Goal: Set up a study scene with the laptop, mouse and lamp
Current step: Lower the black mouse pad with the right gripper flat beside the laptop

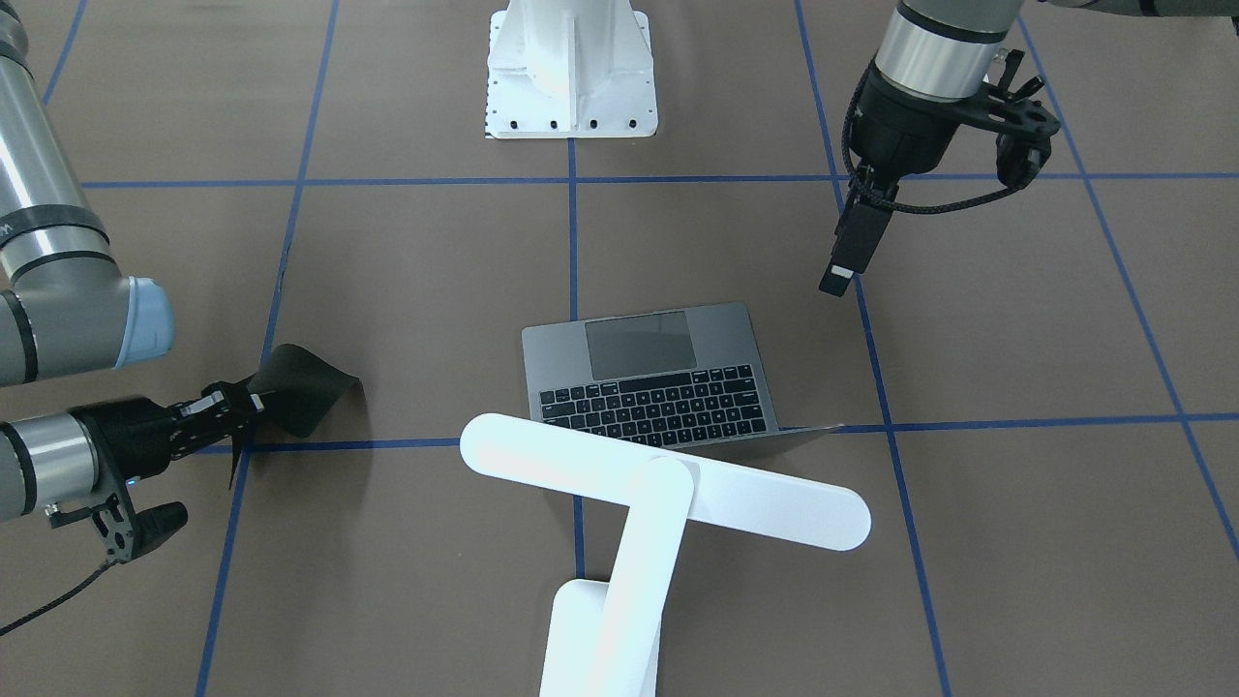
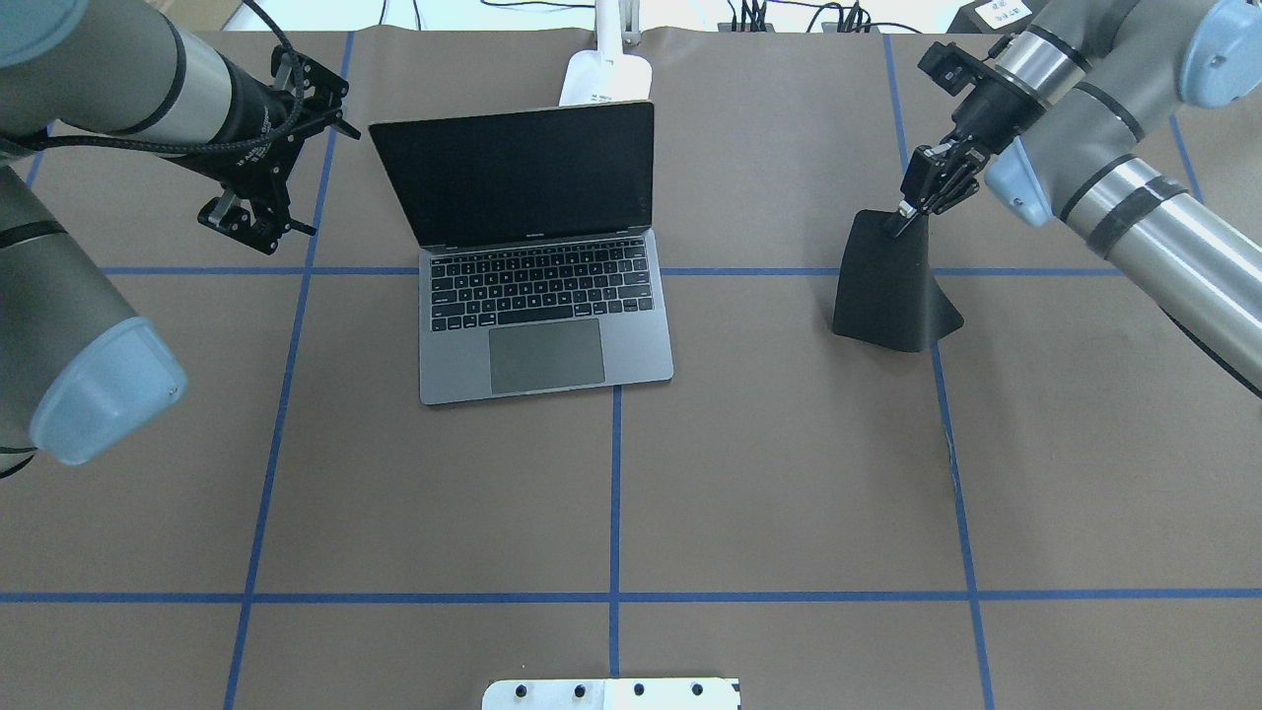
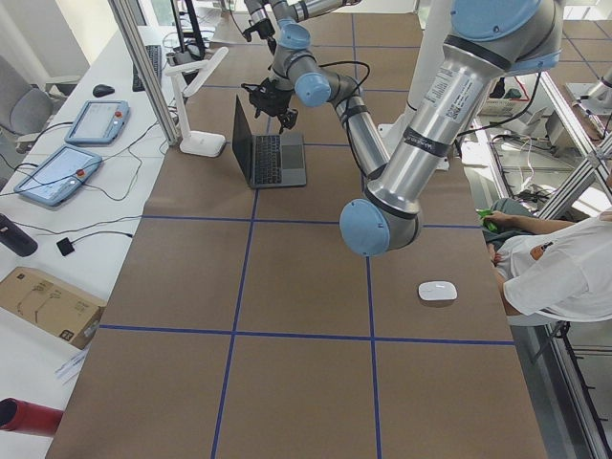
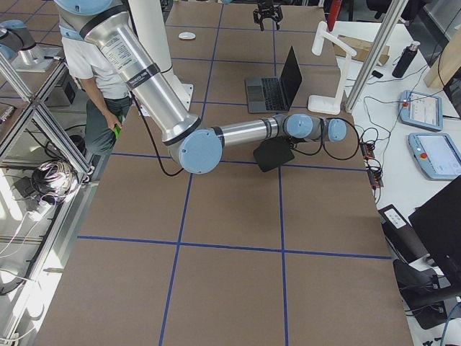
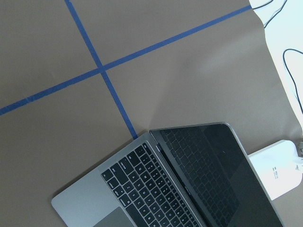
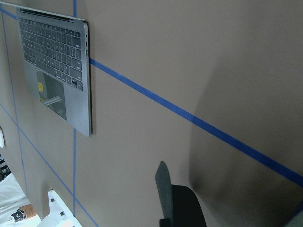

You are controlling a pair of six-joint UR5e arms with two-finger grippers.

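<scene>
A: Now, what is being gripped?

B: A flat black pad (image 2: 887, 296) is being pinched by its top edge in the fingers of the right gripper (image 2: 902, 215). That edge is being held up while the rest is drooping onto the bench (image 2: 769, 473), to the right of the laptop (image 2: 547, 335) and apart from it.

A: And the task's things?

B: The laptop is being shown open mid-bench, screen dark, keyboard toward the robot. The lamp (image 1: 668, 484) is standing just behind it, its bar head reaching across above the lid. The mouse (image 3: 437, 291) is being caught only in the side views, well apart, toward the robot's left end of the bench and near the robot's edge.

A: Which arm is being favoured for it?

B: The left, by judgement. The left gripper (image 1: 838, 279) is hanging beside the screen's left edge, and the mouse is lying farther left and back toward the robot. Its long axis is being read as running across the bench, but it is too small for certainty.

A: What is being lost?

B: The left fingers' wide spacing is being hidden in two views, since they are being seen edge-on from the front and are missing from the wrist view.
</scene>
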